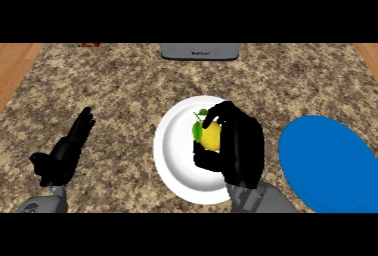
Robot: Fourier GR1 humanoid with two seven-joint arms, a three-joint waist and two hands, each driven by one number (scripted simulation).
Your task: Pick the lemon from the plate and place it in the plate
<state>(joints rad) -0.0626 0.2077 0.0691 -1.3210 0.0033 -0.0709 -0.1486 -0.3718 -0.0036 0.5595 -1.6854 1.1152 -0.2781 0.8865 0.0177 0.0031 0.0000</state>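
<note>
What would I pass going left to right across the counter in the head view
left hand → white plate → lemon, held over that plate → right hand, curled round the lemon → blue plate

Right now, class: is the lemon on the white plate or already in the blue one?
Over the white plate. The lemon shows against it, the right hand curled round it; the blue plate holds nothing.
</note>
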